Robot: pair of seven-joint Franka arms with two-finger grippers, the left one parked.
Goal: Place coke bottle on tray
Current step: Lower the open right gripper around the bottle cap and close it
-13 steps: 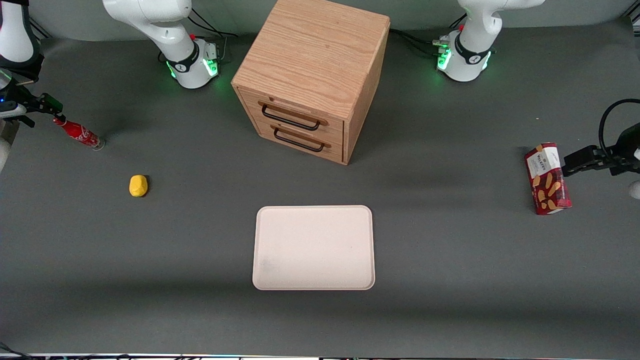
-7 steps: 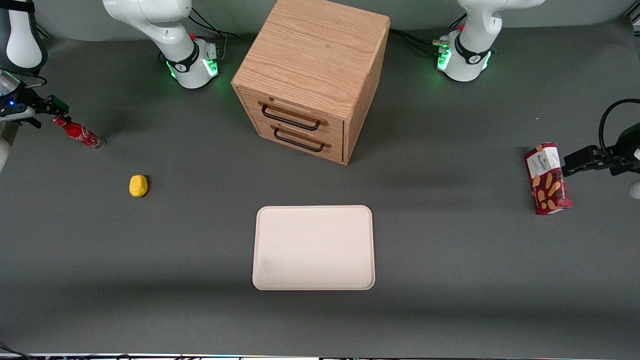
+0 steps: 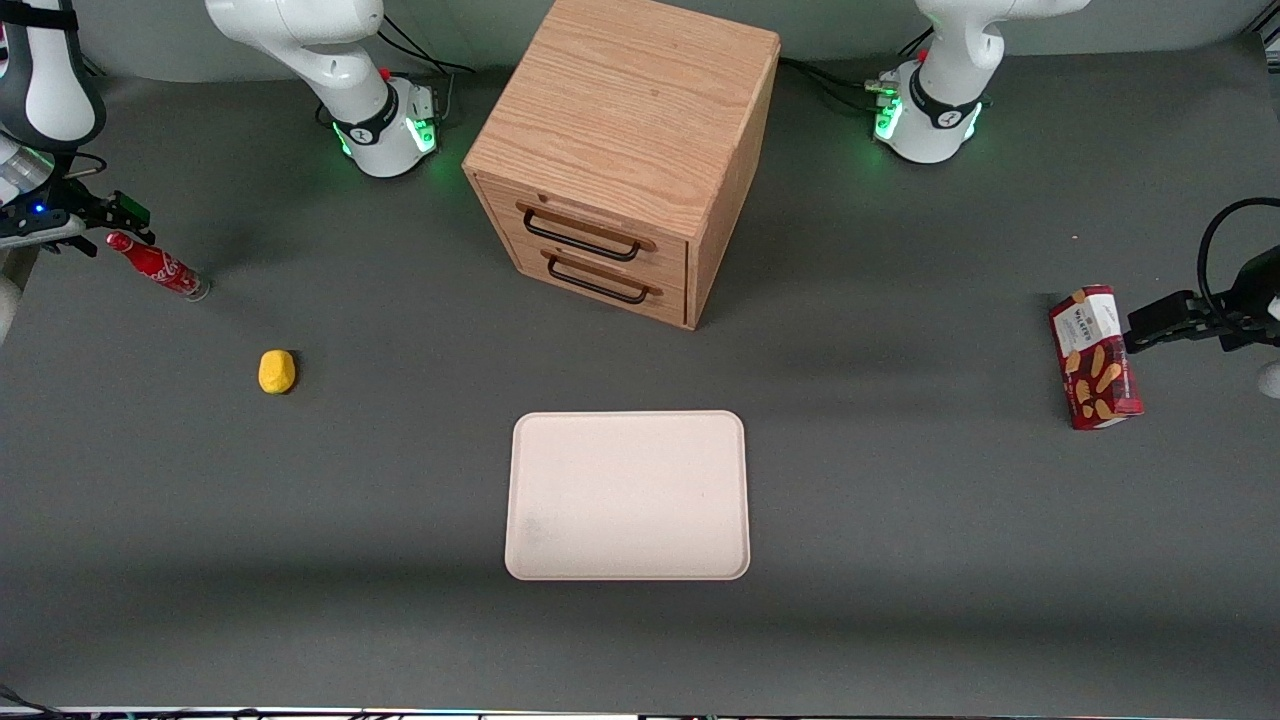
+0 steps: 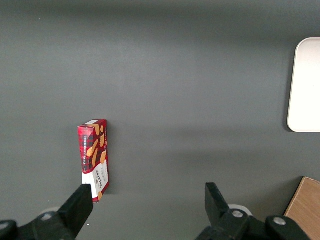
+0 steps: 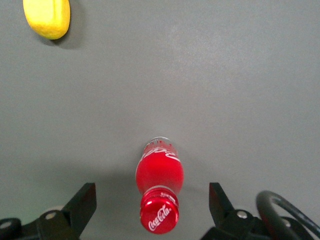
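In the front view, the small slim red coke bottle (image 3: pixel 156 267) with white script and a red cap stands on the dark grey worktop (image 3: pixel 900 520) at the working arm's end. The black gripper (image 3: pixel 112 220) of the right arm hovers just above the bottle's cap, apart from it. A yellow rounded lump (image 3: pixel 276 371) lies on the worktop, nearer to the front camera than the bottle. The flat pale cream-pink rectangular tray (image 3: pixel 627 495) with rounded corners lies mid-worktop, well apart from the bottle, with nothing on it. A light oak wooden cabinet with two dark-handled drawers (image 3: pixel 625 150) stands farther from the camera than the tray. A red biscuit box (image 3: pixel 1095 358) lies toward the parked arm's end.

In the left wrist view, the red biscuit box (image 4: pixel 93 159) rests on the worktop, and an edge of the cream-pink tray (image 4: pixel 305 85) and a corner of the wooden cabinet (image 4: pixel 305 207) show.

In the right wrist view, the bottle (image 5: pixel 159 197) is seen from above, cap toward the camera, between the two black fingers (image 5: pixel 80 207), which are spread wide with clear gaps on both sides. The gripper (image 5: pixel 150 210) holds nothing. The yellow lump (image 5: pixel 47 17) lies well apart from the bottle.
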